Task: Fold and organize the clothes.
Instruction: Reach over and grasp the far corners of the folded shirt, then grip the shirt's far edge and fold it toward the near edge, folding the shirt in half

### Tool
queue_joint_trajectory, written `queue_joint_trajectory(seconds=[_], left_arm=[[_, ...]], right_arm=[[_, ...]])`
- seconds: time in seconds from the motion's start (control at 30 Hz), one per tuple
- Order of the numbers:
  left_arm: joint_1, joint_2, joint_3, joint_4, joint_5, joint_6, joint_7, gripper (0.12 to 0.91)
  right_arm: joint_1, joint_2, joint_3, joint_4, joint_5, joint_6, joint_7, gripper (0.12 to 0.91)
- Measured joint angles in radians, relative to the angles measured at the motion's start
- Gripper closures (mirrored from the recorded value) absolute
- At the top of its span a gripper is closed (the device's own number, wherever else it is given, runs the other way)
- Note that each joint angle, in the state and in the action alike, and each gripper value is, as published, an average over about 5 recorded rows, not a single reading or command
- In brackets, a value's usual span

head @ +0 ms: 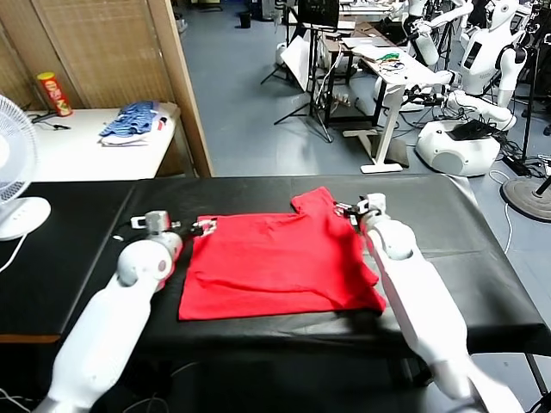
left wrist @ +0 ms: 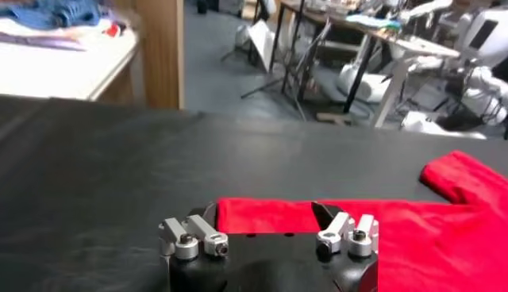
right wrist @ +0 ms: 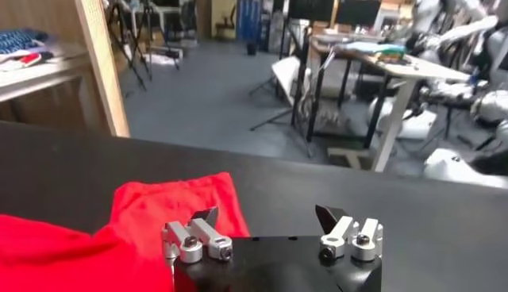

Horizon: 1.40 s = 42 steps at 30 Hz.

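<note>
So the red T-shirt (head: 280, 267) is lying flat on the black counter (head: 482, 258), roughly centred in front of the robot, already partly folded by the look of it: one sleeve (head: 317, 202) pokes out at the far edge toward the right side, and no print shows on the upper face.

Left gripper (head: 196, 228) sits right at the shirt's far left corner, jaws wide apart with nothing in them. In the left wrist view the red edge lies just past the fingertips (left wrist: 337, 226), between them. Right gripper (head: 351, 209) is next to that sticking-out sleeve, jaws also spread and empty; the right wrist view puts the sleeve mostly in front of its one finger (right wrist: 198, 230) rather than centred.

My read: it's lining up to pinch the far edge with both arms for the next fold. To do this well I'd:

- get each lower finger under the fabric, not just pressing on top, or it'll bunch
- shift the right one over so the cloth sits between both fingers
- close both sides together, lift evenly, and carry the edge toward the near hem without dragging the whole shirt
- deal with that sleeve first, or it'll stay hanging out

The blue striped pile (head: 133, 120) on the white table (head: 77, 151) at the back isn't part of this.
</note>
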Motion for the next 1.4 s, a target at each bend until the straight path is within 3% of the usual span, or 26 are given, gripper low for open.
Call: queue_joint_trajectory(seconds=[0.33, 0.43, 0.53, 0.77, 0.87, 1.17, 1.4], left_arm=[[-0.064, -0.028, 0.023, 0.111, 0.024, -0.021, 0.033, 0.234], [-0.078, -0.036, 0.022, 0.138, 0.026, -0.025, 0.035, 0.275], [-0.084, -0.038, 0.020, 0.155, 0.022, -0.025, 0.037, 0.399], [-0.084, -0.035, 0.023, 0.175, 0.025, -0.023, 0.046, 0.794], [-0.085, -0.038, 0.023, 0.182, 0.034, -0.026, 0.048, 0.895], [-0.056, -0.018, -0.003, 0.138, 0.037, -0.031, 0.040, 0.905], [0.014, 0.029, -0.044, -0.008, 0.023, -0.029, 0.025, 0.905]], right_arm=[[0.040, 0.045, 0.007, -0.116, -0.003, 0.004, -0.005, 0.228], [0.046, 0.051, 0.012, -0.128, -0.004, 0.005, -0.010, 0.277], [0.049, 0.056, 0.017, -0.137, -0.004, 0.007, -0.011, 0.414], [0.042, 0.067, 0.021, -0.132, -0.003, 0.010, -0.015, 0.804], [0.032, 0.065, 0.027, -0.116, -0.001, 0.020, -0.015, 0.892], [-0.048, 0.013, 0.059, 0.071, 0.090, 0.039, -0.027, 0.903], [-0.191, -0.087, 0.081, 0.325, 0.204, 0.035, -0.052, 0.903]])
